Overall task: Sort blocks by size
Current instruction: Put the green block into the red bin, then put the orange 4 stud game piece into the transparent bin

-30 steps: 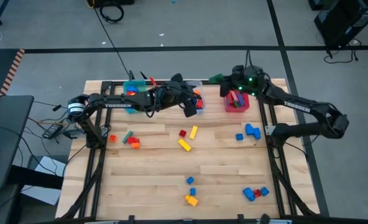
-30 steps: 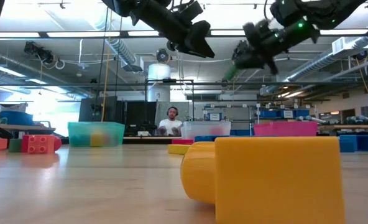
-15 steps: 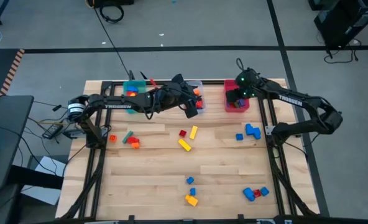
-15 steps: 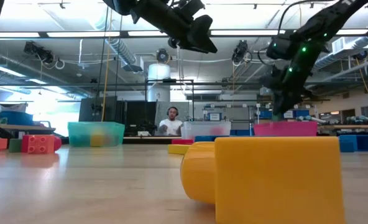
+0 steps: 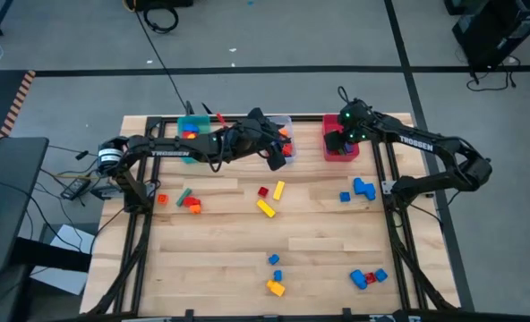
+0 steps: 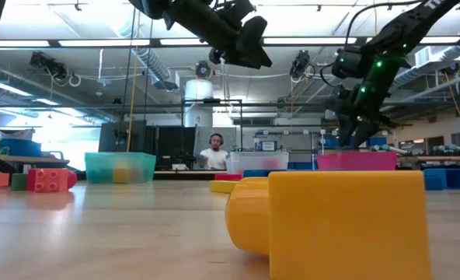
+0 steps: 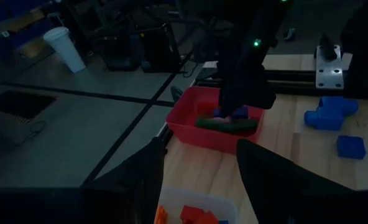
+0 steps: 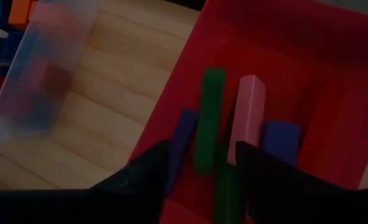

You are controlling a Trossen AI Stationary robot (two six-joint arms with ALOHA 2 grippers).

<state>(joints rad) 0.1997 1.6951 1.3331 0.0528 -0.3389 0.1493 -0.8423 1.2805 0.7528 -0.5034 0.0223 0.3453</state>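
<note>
My right gripper (image 5: 337, 143) hangs open over the red bin (image 5: 354, 154), pointing down into it. A long green bar (image 8: 210, 112) lies in the bin beside a pink bar (image 8: 249, 112), resting on blue and purple blocks (image 8: 280, 140). My right fingers stand on either side of its near end with a gap. My left gripper (image 5: 274, 159) hovers open above the clear bin (image 7: 171, 202), nothing between its fingers. More blocks lie loose on the table: yellow and red (image 5: 267, 199), blue (image 5: 362, 189).
A teal bin (image 5: 193, 125) stands at the far left of the row of bins. Loose blocks lie at the left (image 5: 186, 202), near the front edge (image 5: 275, 286) and at the front right (image 5: 368, 277). A big yellow block (image 6: 331, 222) fills the low view's foreground.
My right gripper, carrying the green bar, has come down toward the red bin and tipped from nearly level to pointing down. It has then opened and let go of the bar, which now lies in the bin.
</note>
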